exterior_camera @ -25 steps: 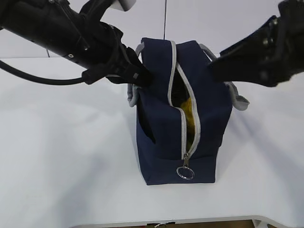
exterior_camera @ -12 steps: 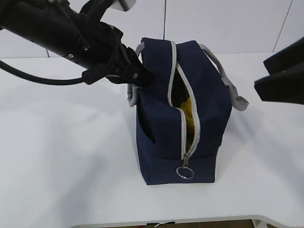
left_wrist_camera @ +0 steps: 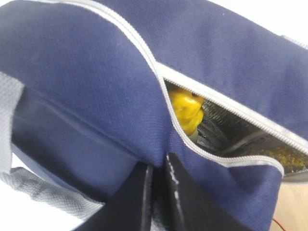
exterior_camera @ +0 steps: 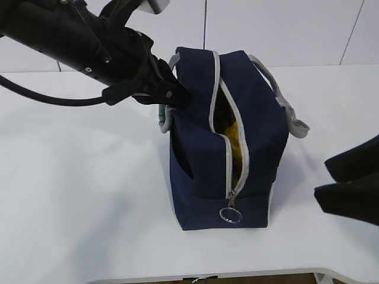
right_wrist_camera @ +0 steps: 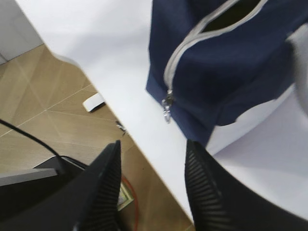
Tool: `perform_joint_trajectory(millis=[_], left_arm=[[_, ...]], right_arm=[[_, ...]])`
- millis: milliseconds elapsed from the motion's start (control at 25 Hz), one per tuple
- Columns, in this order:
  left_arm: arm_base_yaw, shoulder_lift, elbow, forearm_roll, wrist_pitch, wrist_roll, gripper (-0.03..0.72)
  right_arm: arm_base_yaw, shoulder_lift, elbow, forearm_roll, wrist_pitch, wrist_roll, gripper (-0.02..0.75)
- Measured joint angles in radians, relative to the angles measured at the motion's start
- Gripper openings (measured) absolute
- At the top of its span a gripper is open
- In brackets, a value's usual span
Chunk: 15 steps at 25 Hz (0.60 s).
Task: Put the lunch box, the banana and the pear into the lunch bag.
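Your left gripper (left_wrist_camera: 156, 168) is pinching the lunch bag (exterior_camera: 225, 148) fabric; your right gripper (right_wrist_camera: 151, 185) is hanging open, empty.

exterior slanting down, wrists close, all sharing lunch bag (exterior_camera: 222, 142)

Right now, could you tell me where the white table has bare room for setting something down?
The white table is bare in front of the left arm, left of the boxy navy-blue fabric lunch bag. Bare tabletop also lies behind the bag on the right. Crowded spots: the left hand pinching the bag's upper left side, and the open right hand lower right.
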Motion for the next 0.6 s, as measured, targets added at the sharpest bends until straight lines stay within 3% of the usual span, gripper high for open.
perform_joint_trajectory(millis=[240,600], left_arm=[[0.000,0.000,0.000,0.000,0.000,0.000,-0.004],[0.000,0.000,0.000,0.000,0.001,0.000,-0.004]], right_arm=[[0.000,0.000,0.098,0.127,-0.010,-0.163,0.370],[0.000,0.000,0.175,0.206,-0.046,-0.421,0.370]])
